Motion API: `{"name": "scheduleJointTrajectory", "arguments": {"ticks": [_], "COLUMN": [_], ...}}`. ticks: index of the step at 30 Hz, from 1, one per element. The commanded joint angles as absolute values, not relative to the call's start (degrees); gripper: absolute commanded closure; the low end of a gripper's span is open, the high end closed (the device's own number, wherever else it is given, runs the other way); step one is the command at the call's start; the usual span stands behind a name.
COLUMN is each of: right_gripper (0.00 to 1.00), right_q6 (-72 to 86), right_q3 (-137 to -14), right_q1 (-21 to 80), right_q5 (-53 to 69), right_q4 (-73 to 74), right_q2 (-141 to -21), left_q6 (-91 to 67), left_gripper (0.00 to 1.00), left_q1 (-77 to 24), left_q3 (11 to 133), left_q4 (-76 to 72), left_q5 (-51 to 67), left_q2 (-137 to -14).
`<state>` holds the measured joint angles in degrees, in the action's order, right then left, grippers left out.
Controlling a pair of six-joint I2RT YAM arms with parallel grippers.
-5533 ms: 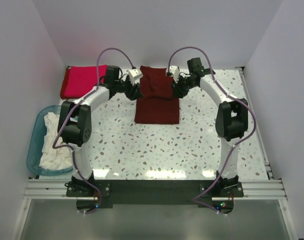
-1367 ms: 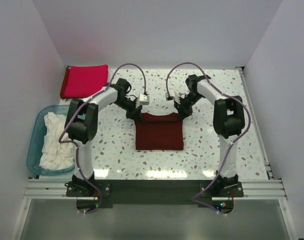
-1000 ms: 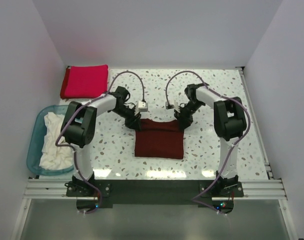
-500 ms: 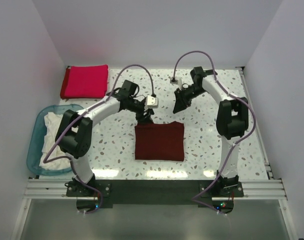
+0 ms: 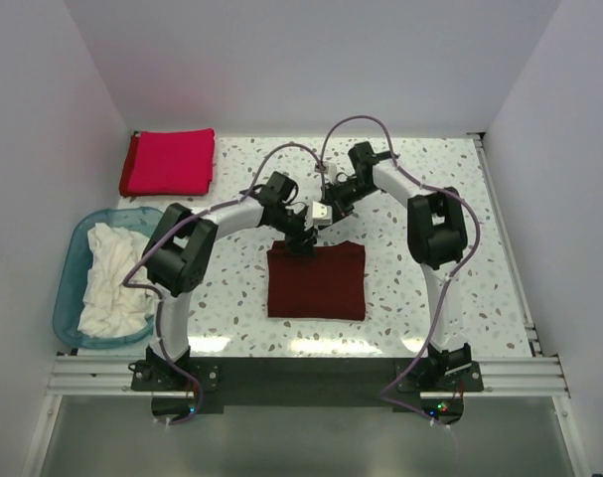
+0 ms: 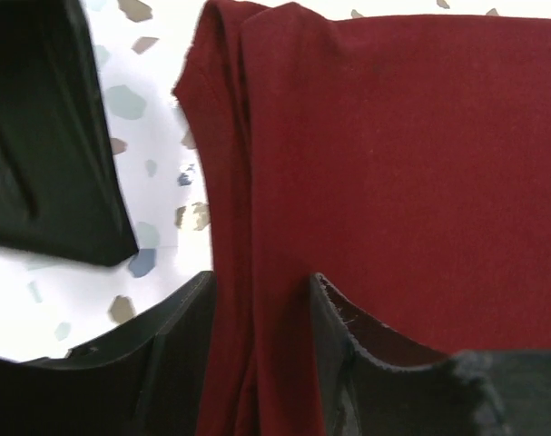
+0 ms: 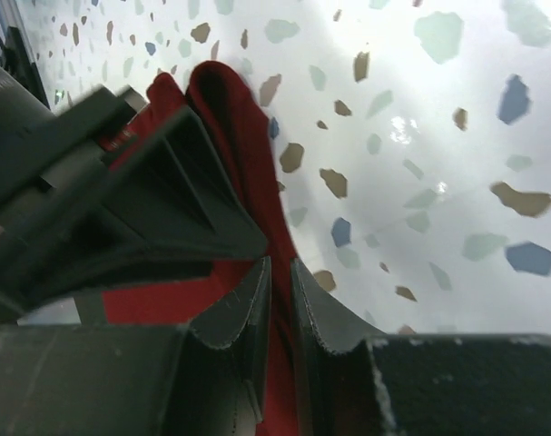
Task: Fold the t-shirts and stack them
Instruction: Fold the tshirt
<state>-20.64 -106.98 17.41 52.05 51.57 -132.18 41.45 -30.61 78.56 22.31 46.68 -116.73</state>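
The dark maroon t-shirt [image 5: 316,281] lies folded in a rectangle mid-table. Both grippers meet at the middle of its far edge. My left gripper [image 5: 301,243] stands open, its jaws astride the shirt's folded edge [image 6: 257,182] in the left wrist view. My right gripper [image 5: 319,231] comes in from behind, its jaws [image 7: 280,265] nearly together with no cloth pinched between them. The left gripper's dark fingers [image 7: 166,200] fill the left of the right wrist view. The crimson-red t-shirt [image 5: 169,162] lies folded at the far left corner.
A translucent blue tub [image 5: 71,260] at the table's left edge holds crumpled white t-shirts [image 5: 107,283]. The speckled tabletop [image 5: 460,268] is bounded by white walls on three sides, with a rail along the near edge [image 5: 301,370].
Half a second ago the right gripper hung behind the shirt, clear of it; it has come down just behind the far edge. The left gripper shifted right along that edge. The shirt has not moved.
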Motion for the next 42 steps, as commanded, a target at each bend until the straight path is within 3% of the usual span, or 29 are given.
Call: {"name": "scheduleJointTrajectory", "arguments": {"ticks": [1,6,7,8,10,12,24,42], "right_gripper": [0.83,0.83,0.83,0.83,0.84,0.84,0.84,0.82], "right_q6": [-18.6,-19.7,-19.9,-20.5,-21.7,-24.5,-36.9,-41.3], "right_q3": [-106.9,-106.6,-106.6,-106.7,-107.2,-107.6,-113.2,-113.5], "right_q1": [17.9,17.9,17.9,18.2,18.4,19.1,20.5,20.5], "right_q5": [54.1,54.5,54.8,55.2,56.5,57.5,58.7,59.9], "right_q4": [49.8,50.8,51.0,51.3,53.7,56.8,70.3,76.0], "right_q2": [-132.9,-134.5,-134.7,-135.0,-135.8,-136.6,-145.5,-148.1], "left_q6": [40.9,42.8,43.0,43.4,43.3,43.6,48.1,50.8], "left_gripper": [0.53,0.67,0.79,0.85,0.95,1.0,1.0,1.0], "left_q1": [-31.5,-32.2,-32.2,-32.3,-32.3,-32.9,-38.1,-38.3], "left_q3": [80.6,80.2,80.3,80.3,79.2,77.8,68.3,67.4], "left_q4": [22.5,23.8,24.4,24.8,23.3,20.6,8.9,1.8], "left_q5": [48.8,49.5,49.6,49.7,49.4,47.8,37.4,31.0], "left_q2": [-117.2,-116.9,-116.9,-116.6,-115.0,-112.3,-102.8,-101.2]}}
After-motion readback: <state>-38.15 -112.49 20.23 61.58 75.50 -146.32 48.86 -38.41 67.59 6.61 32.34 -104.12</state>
